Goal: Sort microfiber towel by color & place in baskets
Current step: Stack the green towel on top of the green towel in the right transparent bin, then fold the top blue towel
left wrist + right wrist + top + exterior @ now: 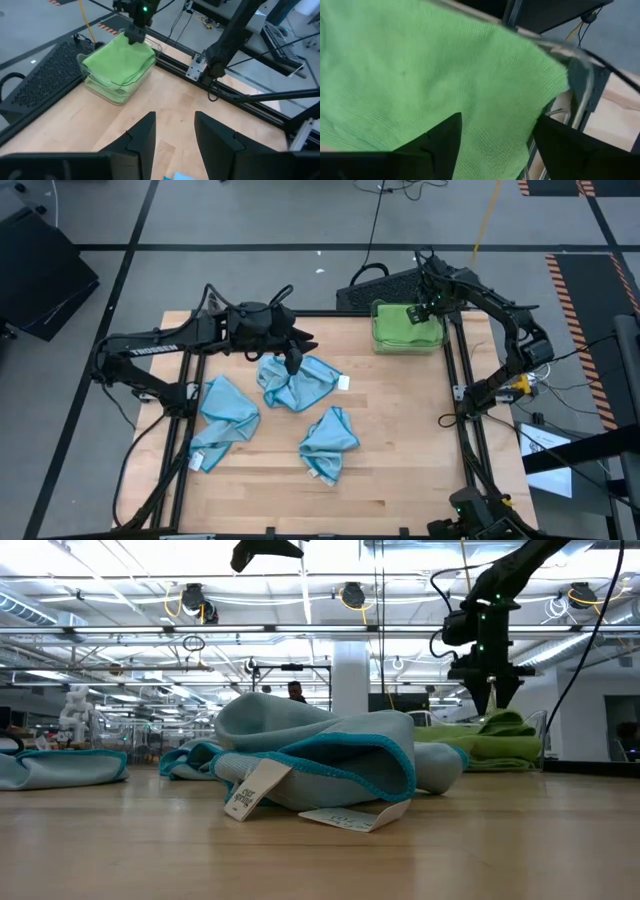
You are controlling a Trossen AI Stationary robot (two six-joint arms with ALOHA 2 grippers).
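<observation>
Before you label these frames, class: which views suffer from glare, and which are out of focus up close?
Low view: ceiling lights glare behind the blue towel. Right wrist view: the green towel fills the frame and looks soft. Left wrist view: the near fingers are blurred. High view: evenly lit.

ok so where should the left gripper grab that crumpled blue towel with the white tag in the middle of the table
Likely the raised fold at the top of the middle blue towel, coming straight down. It is bunched into ridges, so open fingers can straddle one. The left gripper hangs just above it.
</observation>
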